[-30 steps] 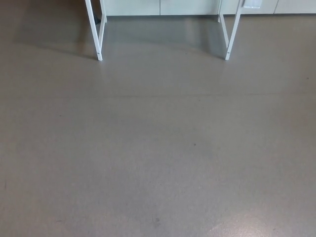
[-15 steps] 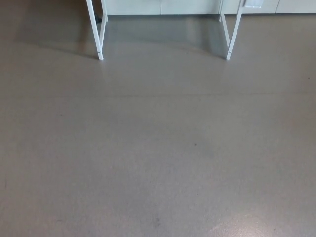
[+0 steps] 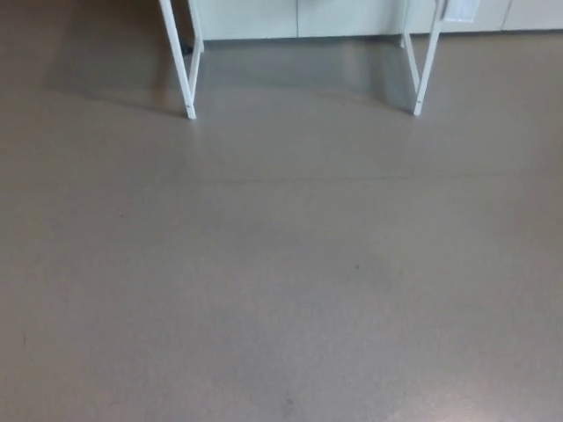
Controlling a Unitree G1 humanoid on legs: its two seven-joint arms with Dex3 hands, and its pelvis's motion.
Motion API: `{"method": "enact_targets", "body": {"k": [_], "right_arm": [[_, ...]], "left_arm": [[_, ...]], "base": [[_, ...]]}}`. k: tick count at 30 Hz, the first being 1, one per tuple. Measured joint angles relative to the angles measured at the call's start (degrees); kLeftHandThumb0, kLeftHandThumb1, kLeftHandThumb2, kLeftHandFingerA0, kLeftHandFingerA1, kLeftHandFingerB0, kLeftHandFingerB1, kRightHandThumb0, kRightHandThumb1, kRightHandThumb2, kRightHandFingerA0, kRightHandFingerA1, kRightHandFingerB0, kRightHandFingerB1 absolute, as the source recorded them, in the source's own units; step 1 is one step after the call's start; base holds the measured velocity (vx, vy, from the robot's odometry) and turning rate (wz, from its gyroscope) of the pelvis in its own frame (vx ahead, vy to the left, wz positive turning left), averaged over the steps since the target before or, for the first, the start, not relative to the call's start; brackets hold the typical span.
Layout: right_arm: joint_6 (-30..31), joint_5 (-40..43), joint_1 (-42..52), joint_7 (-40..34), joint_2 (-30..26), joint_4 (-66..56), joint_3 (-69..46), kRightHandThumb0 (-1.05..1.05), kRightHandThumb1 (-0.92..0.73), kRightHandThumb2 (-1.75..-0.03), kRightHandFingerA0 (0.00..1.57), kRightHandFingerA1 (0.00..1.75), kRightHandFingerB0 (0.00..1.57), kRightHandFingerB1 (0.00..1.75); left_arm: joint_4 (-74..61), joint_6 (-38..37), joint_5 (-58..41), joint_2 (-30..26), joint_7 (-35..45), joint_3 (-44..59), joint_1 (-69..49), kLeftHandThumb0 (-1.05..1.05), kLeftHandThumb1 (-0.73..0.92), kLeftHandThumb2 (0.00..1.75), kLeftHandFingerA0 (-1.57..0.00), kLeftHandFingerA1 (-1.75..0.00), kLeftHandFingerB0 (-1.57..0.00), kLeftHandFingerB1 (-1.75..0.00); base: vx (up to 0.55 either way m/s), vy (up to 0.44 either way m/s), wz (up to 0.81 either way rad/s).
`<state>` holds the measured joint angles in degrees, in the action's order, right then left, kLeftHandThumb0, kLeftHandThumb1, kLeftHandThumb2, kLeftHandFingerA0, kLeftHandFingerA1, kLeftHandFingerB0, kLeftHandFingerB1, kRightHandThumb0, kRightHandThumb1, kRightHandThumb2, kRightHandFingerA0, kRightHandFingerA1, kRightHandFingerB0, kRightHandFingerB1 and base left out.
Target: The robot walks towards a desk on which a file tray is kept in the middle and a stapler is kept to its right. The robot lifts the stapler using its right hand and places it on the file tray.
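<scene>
Neither robot hand shows in the head view, so I cannot tell whether either is spread or closed, and nothing can be placed relative to it. Two white bench legs (image 3: 179, 66) stand on the grey floor (image 3: 281, 264) before pale cabinet fronts (image 3: 299, 18). The bench top, with stapler and file tray, lies beyond the picture's top edge. No writing is readable.

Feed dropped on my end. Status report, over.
No left hand or right hand in view. No stapler or file tray in view; only white metal desk legs ahead. No obstacle on smooth grey floor.
</scene>
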<state>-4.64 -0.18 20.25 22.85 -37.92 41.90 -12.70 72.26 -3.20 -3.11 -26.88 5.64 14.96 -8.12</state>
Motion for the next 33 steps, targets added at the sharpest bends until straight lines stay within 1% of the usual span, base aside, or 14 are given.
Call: {"method": "enact_targets", "body": {"k": [2,5,9,10,11,17,20,21,25,27,28,31,32,33], "right_arm": [[0.2,-0.1,0.6,-0.2,-0.1,-1.5,-0.1,-0.38,-0.38,-0.96,0.03,0.51,0.0,0.51],[0.3,0.1,1.2,-0.1,-0.1,-2.5,-0.3,-0.67,-0.39,-0.82,0.03,0.5,0.05,0.34],[-0.5,0.7,-0.9,0.2,1.1,2.1,-0.8,-0.66,-0.45,-0.8,0.19,0.53,0.05,0.38],[-0.6,0.7,-1.1,0.2,1.2,3.1,-0.8,-0.59,-0.57,-0.59,0.15,0.47,0.08,0.26],[-0.8,0.6,-1.1,0.2,1.2,3.6,-0.8,-0.37,-0.4,-0.96,0.04,0.51,0.0,0.51],[-1.0,1.2,-1.5,0.4,1.7,4.2,-1.9,-0.6,-0.56,-0.58,0.32,0.51,0.11,0.26],[-0.9,1.5,-1.9,0.5,1.7,4.4,-2.2,-0.57,-0.46,-0.75,0.04,0.52,0.04,0.36],[-0.8,1.9,-1.8,0.6,1.9,4.1,-2.6,-0.56,-0.55,-0.59,0.23,0.52,0.09,0.28],[0.3,2.5,-1.6,1.1,2.1,1.4,-3.1,-0.63,-0.46,-0.78,0.05,0.51,0.03,0.37],[0.5,2.8,-1.7,1.1,2.0,0.5,-3.5,-0.59,-0.54,-0.58,0.06,0.45,0.08,0.28],[0.6,2.8,-1.7,1.1,2.0,0.5,-3.5,-0.38,-0.36,-0.94,0.04,0.52,0.0,0.51],[0.9,2.5,-1.0,1.0,1.8,-0.5,-3.0,-0.69,-0.44,-0.79,0.1,0.51,0.04,0.37],[1.0,2.4,-1.0,0.9,1.7,-0.6,-2.6,-0.61,-0.56,-0.58,0.14,0.46,0.08,0.29],[1.0,2.3,-1.1,0.9,1.7,-0.6,-2.4,-0.62,-0.46,-0.76,0.06,0.5,0.04,0.39]], "left_arm": [[0.1,-0.1,0.0,0.0,0.0,-0.1,-0.5,-0.89,0.92,1.07,-0.11,-0.83,-0.04,-0.69],[0.3,-0.1,-0.1,0.0,0.1,-0.2,-1.0,-0.86,0.8,1.33,-0.13,-0.75,-0.07,-0.64],[0.5,-0.4,-0.1,-0.4,0.1,-0.2,-0.6,-0.89,0.92,1.07,-0.11,-0.82,-0.04,-0.68],[0.5,-0.4,-0.1,-0.9,0.0,0.0,-0.4,-0.93,0.8,1.34,-0.07,-0.72,-0.12,-0.62],[0.6,-0.5,-0.1,-1.0,-0.1,0.0,-0.2,-0.91,0.83,1.37,-0.04,-0.71,-0.12,-0.59],[0.8,-0.6,-0.2,-0.9,0.0,0.1,0.5,-0.93,0.8,1.35,-0.1,-0.75,-0.12,-0.63],[0.6,-0.6,-0.2,-0.8,0.0,0.2,0.2,-0.86,0.92,1.09,-0.13,-0.82,0.0,-0.62],[0.5,-0.6,-0.3,-0.8,0.0,0.3,0.2,-0.85,0.92,1.1,-0.16,-0.82,-0.01,-0.63],[0.5,-0.6,-0.1,-0.1,0.0,-0.5,0.7,-0.84,0.77,1.33,-0.12,-0.75,-0.04,-0.66],[0.6,-0.6,-0.1,-0.1,0.0,-0.6,1.0,-0.85,0.78,1.33,-0.12,-0.74,-0.07,-0.64],[0.6,-0.6,-0.1,-0.2,0.0,-0.6,1.0,-0.88,0.86,1.17,-0.12,-0.78,-0.01,-0.62],[0.7,-0.6,-0.3,-0.1,0.0,0.1,1.2,-0.87,0.92,1.1,-0.13,-0.82,0.0,-0.63],[0.7,-0.7,-0.3,-0.2,0.0,0.1,1.2,-0.91,0.81,1.35,-0.03,-0.71,-0.12,-0.61],[0.7,-0.7,-0.3,-0.1,0.1,0.1,1.3,-0.87,0.92,1.08,-0.09,-0.82,-0.02,-0.67]], "base": [[0.01,0.133,-0.01],[0.09,0.247,-0.13],[0.2,0.376,-0.21],[0.1,0.175,0.03],[0.15,0.135,-0.12],[0.14,0.008,0.06],[0.12,-0.151,0.07],[0.13,-0.22,0.25],[0.19,-0.32,0.14],[0.13,-0.193,-0.02],[0.13,-0.142,-0.03],[0.15,-0.071,-0.03],[0.18,-0.008,-0.1],[0.16,0.013,-0.1]]}}
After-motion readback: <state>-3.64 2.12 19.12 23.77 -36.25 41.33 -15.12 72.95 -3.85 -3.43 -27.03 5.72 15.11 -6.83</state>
